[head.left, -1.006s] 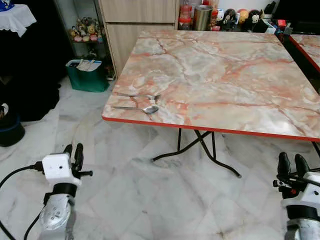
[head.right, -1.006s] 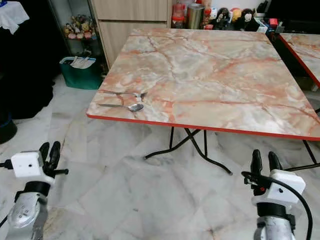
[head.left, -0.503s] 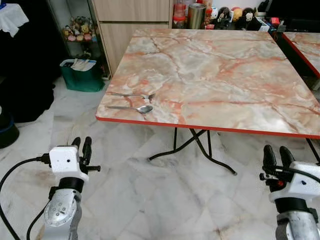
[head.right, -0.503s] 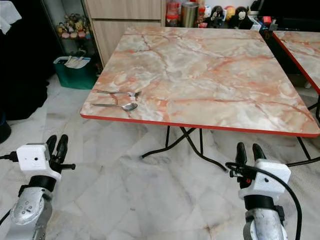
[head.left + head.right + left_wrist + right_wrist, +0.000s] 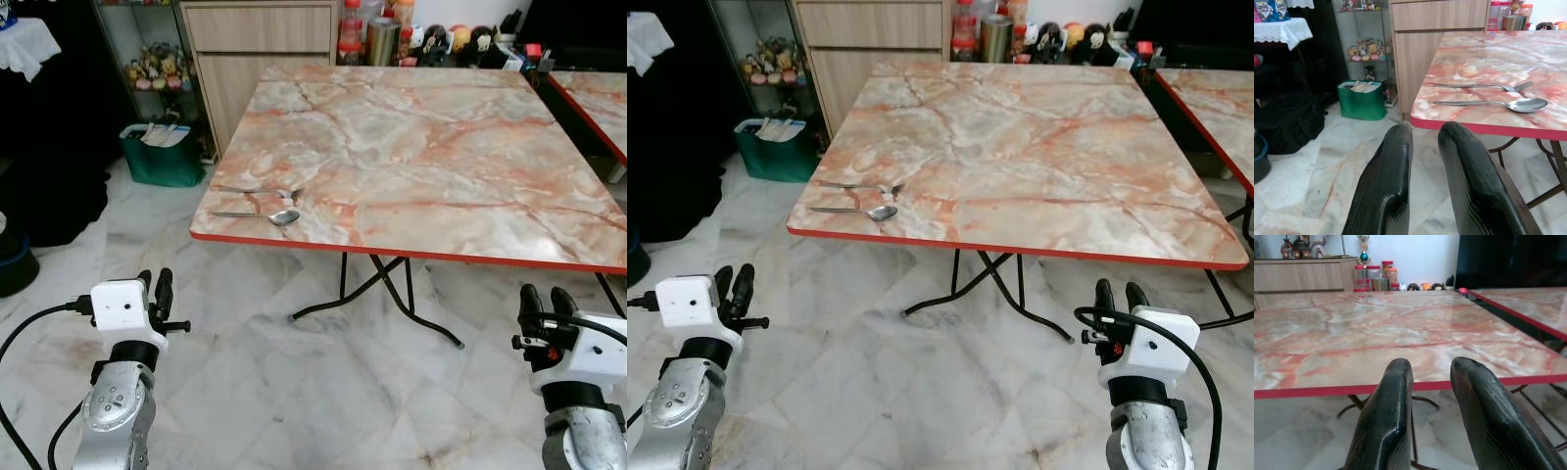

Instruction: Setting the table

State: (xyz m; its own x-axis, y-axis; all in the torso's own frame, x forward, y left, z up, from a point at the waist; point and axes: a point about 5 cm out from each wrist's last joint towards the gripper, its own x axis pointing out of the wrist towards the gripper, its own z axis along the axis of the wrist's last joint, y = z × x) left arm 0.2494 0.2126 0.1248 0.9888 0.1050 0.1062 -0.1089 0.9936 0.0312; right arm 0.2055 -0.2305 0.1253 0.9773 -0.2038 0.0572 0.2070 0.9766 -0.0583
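A spoon [image 5: 257, 215] and a fork [image 5: 260, 190] lie side by side near the front left corner of the pink marble table [image 5: 421, 147]. Both are also seen across my left gripper's fingertips, the spoon [image 5: 1498, 104] nearer than the fork [image 5: 1484, 86]. My left gripper [image 5: 154, 279] is held a little above table height, short of the table's left corner, fingers slightly apart and holding nothing. My right gripper [image 5: 545, 294] is held above table height, in front of the table's front right edge, also slightly open with nothing between its fingers [image 5: 1396, 396].
A green bin [image 5: 163, 155] stands on the floor left of the table, beside a wooden cabinet [image 5: 257, 49]. Bottles and jars [image 5: 377, 29] line the far side. A second marble table [image 5: 598, 93] is at the right. Black folding legs [image 5: 392, 294] cross under the table.
The whole picture has shifted a little, so the camera moved. The spoon and fork lie where they were, and both grippers keep the same pose.
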